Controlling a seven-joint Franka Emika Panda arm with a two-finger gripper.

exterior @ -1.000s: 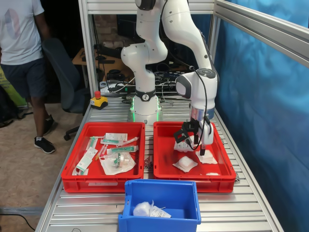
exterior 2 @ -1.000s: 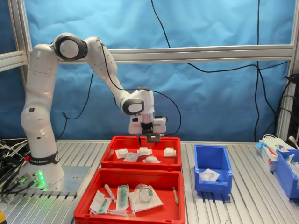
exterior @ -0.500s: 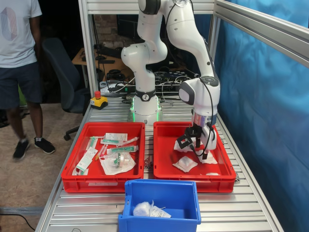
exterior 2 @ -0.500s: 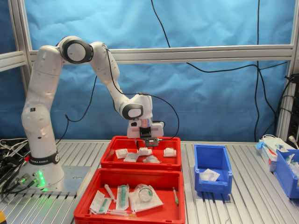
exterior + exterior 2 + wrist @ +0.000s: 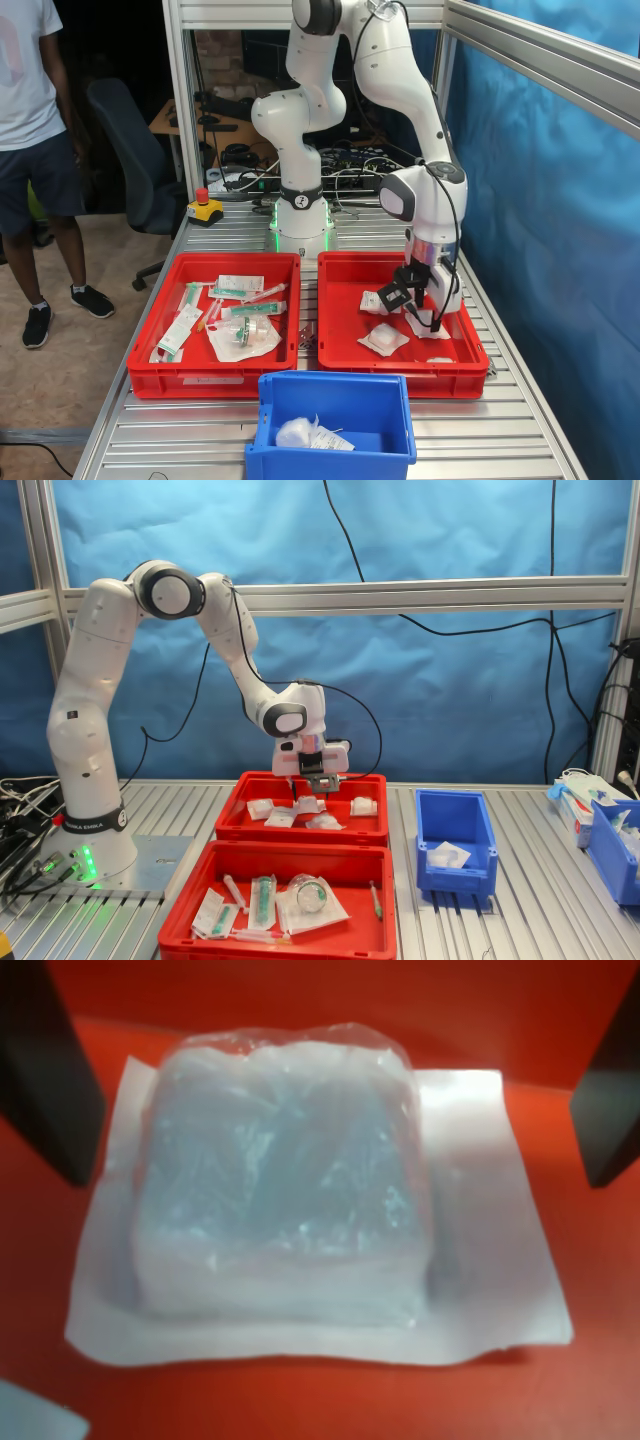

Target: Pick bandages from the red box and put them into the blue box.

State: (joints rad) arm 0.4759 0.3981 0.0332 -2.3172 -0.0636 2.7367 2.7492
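The red box [image 5: 340, 320] [image 5: 300, 832] holds several bandages, small white puffy pads. My gripper [image 5: 425, 308] [image 5: 309, 792] hangs low inside it, open. In the wrist view one bandage [image 5: 300, 1190] in a clear wrapper lies flat on the red floor between my two dark fingers [image 5: 45, 1070], which stand on either side of it and apart from it. Other bandages lie beside it [image 5: 383, 340] [image 5: 363, 805]. The blue box [image 5: 330, 465] [image 5: 455, 878] stands in front of the red trays in the first exterior view, with one bandage [image 5: 305, 435] [image 5: 447, 855] inside.
A twin red tray [image 5: 215, 385] [image 5: 275, 948] with syringe packs and green-printed sachets stands beside the red box. A yellow stop button [image 5: 204, 208] sits by the arm's base. A person [image 5: 40, 150] stands off the table. Another blue bin [image 5: 612, 850] sits at the second exterior view's right.
The arm has lowered the open gripper deeper into the red box and toward the first exterior view's right, over a bandage. The person has shifted toward the first exterior view's left.
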